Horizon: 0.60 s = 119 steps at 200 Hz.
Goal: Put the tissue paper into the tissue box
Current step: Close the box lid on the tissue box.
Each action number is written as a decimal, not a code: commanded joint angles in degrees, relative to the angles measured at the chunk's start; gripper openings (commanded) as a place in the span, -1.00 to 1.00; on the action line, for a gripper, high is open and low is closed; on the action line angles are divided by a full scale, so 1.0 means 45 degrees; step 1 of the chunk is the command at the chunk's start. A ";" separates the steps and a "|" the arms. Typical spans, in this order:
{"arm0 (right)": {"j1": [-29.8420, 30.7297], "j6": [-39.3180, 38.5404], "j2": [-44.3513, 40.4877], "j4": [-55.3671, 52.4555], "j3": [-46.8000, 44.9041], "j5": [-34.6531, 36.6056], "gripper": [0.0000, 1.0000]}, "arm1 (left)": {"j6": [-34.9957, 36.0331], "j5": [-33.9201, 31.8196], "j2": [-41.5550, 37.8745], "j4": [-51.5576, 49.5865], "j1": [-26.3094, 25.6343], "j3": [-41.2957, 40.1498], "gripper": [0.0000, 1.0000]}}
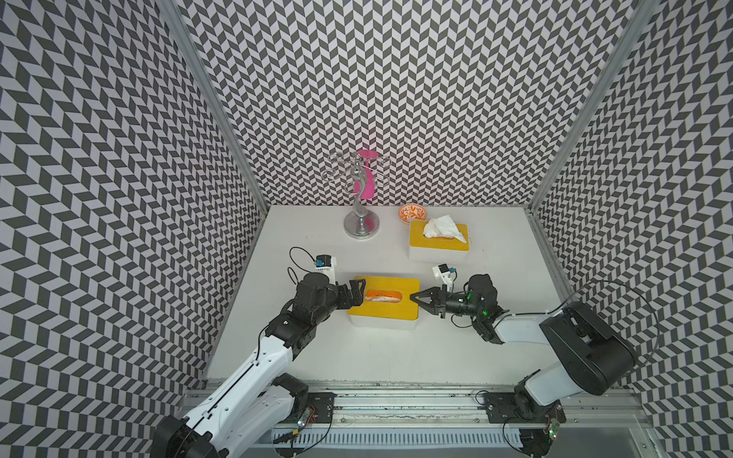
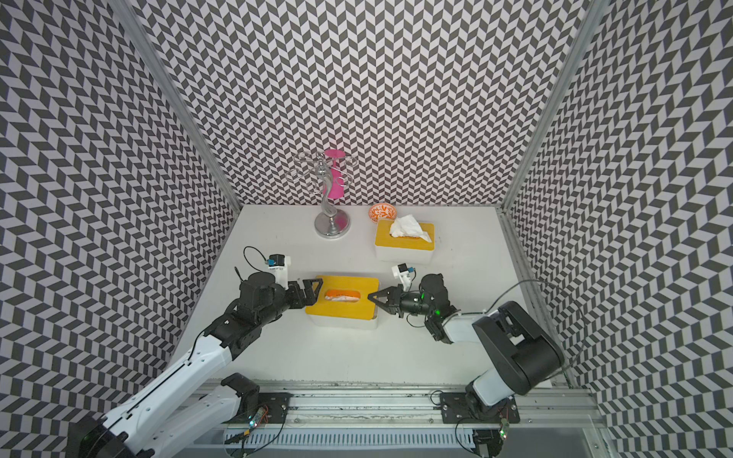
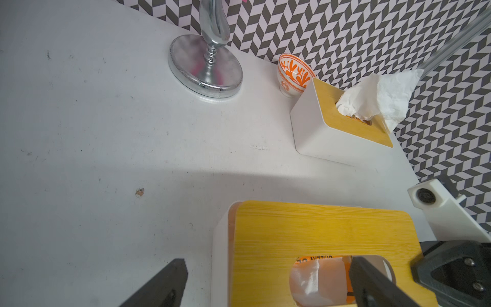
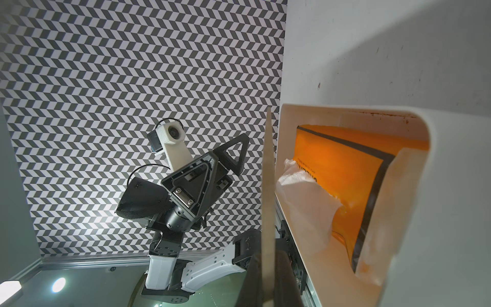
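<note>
Pinching lid (image 1: 380, 311) edge with right gripper (image 1: 415, 296) clamped tight, prob seating it over tissue paper (image 1: 382, 298) inside tissue box (image 1: 380, 322); left gripper (image 1: 358, 293) spread wide, likely bracing.

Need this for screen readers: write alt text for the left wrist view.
The yellow lid of a tissue box fills the foreground, white tissue showing in its slot; the open left gripper has one finger over the slot, one beside the box. Beyond stand a second tissue box with tissue protruding, an orange-patterned bowl and a chrome stand.
</note>
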 commanded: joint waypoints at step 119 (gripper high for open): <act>-0.0374 -0.0001 0.0439 0.1478 -0.0262 -0.0344 -1.00 | 0.0169 0.0249 0.0232 0.0243 -0.0033 -0.0005 1.00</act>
